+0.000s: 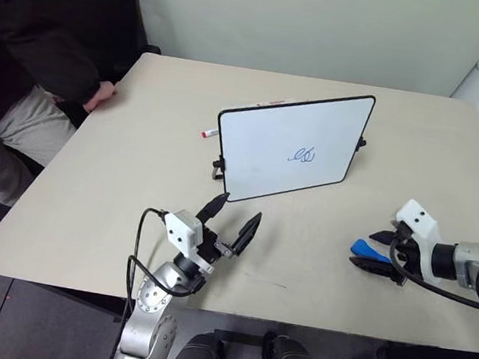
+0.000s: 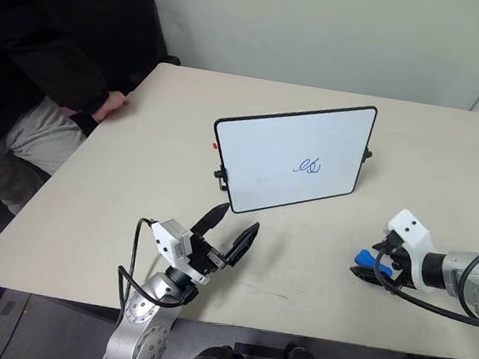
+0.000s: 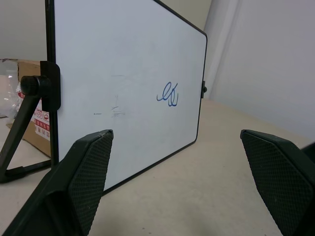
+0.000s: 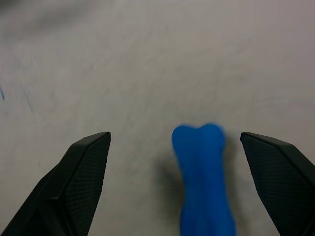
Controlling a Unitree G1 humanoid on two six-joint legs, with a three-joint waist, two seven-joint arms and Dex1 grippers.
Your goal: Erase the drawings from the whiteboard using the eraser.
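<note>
The right gripper (image 4: 174, 140) hung over the eraser (image 4: 203, 179), jaws spread wide, the blue block lying on the bench (image 1: 137, 177) between them, nearer one finger. To take it well, I thought, it should centre over the block, sink until the fingers flanked its sides, then close squarely. The eraser was a bright blue, slightly waisted block. The left gripper (image 1: 232, 217), jaws apart and empty, pointed at the whiteboard (image 1: 259, 156), which stood propped mid-bench. Its drawings (image 1: 302, 156), a small blue looped scribble, remained unerased.
</note>
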